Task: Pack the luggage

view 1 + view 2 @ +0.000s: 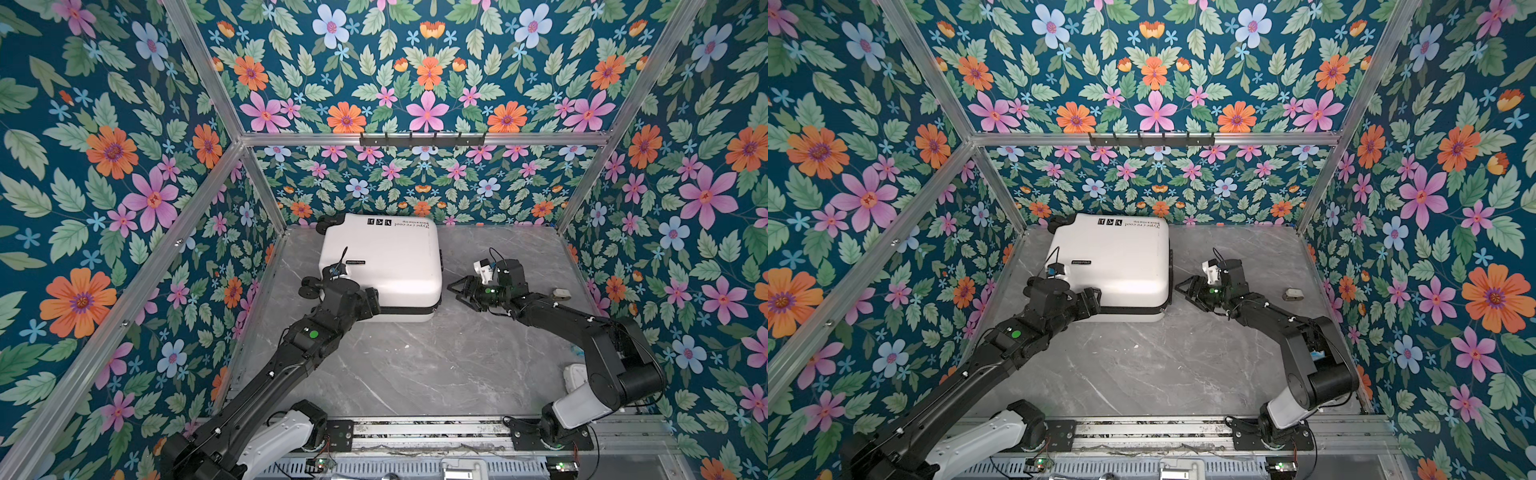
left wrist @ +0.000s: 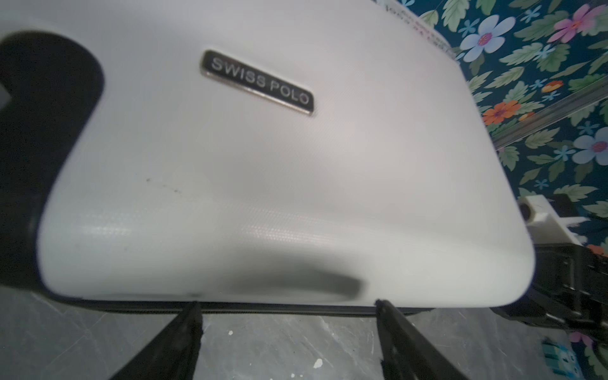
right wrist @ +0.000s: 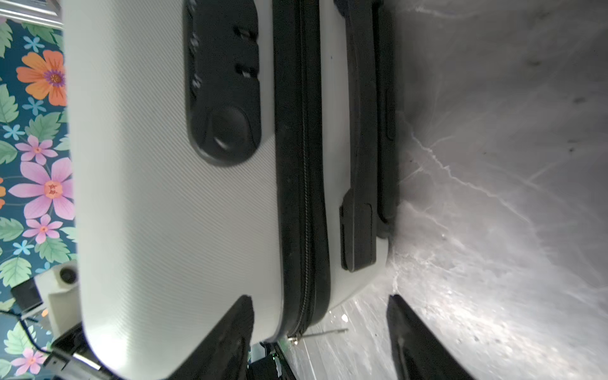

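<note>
1 grey marble-look table (image 1: 415, 365) is carrying everything in the cell. I'm seeing the luggage (image 1: 386, 257) (image 1: 1113, 257) lying flat on it, shell shut. It's sitting in the far-left part of the table with its far edge near the back wall (image 1: 415, 195). Its 2 visible wheels (image 1: 309, 289) are pointing left, and the printed text and icons are running along the far edge.

Left gripper (image 1: 371, 298) (image 2: 288, 306) is sitting at the luggage's near edge, towards the wheel end. In the left wrist view its jaws are standing wide apart with the tips right at the black seam and nothing clamped between them. I cannot tell whether the tips are actually touching the shell.

Right gripper (image 1: 455, 293) (image 3: 317, 297) is hovering just beside the near-right corner of the luggage (image 3: 164, 197). Its jaws are spread and gripping nothing. In the right wrist view 1 jaw is overlapping the white shell and the other is sitting over bare table.

That same view is showing the black handle (image 3: 362, 131), the combination lock (image 3: 223, 82) and the zip (image 3: 306, 197) running closed down the side.

SWISS POLO badge (image 2: 258, 82) is facing up on the lid.

1 small pale object (image 1: 561, 294) is lying on the table at the right, well apart from the luggage. I can't identify it.
</note>
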### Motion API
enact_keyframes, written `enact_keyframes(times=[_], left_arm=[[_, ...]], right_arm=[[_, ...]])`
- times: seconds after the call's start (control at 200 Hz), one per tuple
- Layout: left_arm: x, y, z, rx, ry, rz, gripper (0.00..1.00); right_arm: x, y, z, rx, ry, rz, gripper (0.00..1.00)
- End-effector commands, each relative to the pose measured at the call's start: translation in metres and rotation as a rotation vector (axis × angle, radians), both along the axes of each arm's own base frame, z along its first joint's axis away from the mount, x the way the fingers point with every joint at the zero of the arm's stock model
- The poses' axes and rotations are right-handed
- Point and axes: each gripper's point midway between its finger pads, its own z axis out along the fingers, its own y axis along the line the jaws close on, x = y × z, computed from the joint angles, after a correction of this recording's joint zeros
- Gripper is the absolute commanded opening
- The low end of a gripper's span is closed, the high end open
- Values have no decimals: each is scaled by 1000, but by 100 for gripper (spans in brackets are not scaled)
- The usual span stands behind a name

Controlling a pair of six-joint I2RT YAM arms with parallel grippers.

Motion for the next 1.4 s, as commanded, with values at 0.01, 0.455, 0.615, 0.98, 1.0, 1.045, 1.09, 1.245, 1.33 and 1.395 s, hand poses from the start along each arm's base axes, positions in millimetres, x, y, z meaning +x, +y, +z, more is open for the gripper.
enact_keyframes(times=[0.01,0.455,0.615,0.98,1.0,1.045,1.09,1.245,1.33,1.395], left_arm=[[-9,-7,6,-89,14,-22,85],[-25,4,-4,-159,20,14,88],[-24,5,-6,-150,21,19,89],[-19,9,-7,-125,4,37,91],[-19,10,-7,-122,3,40,91],[-16,12,-9,-120,2,46,91],[-14,12,-11,-118,3,45,92],[-1,11,-19,-112,12,40,92],[7,8,-16,-127,-15,25,92],[12,3,-10,-146,-46,8,91]], right_arm=[[24,-8,-2,-11,11,-44,55],[90,21,-47,79,104,-24,48],[93,26,-56,81,117,-21,48],[96,37,-69,97,131,-20,23],[96,36,-70,97,132,-24,21],[93,35,-70,98,132,-30,17],[89,32,-71,100,134,-36,15],[67,26,-74,116,144,-66,4],[50,24,-78,120,155,-79,0],[37,23,-82,121,161,-87,0]])
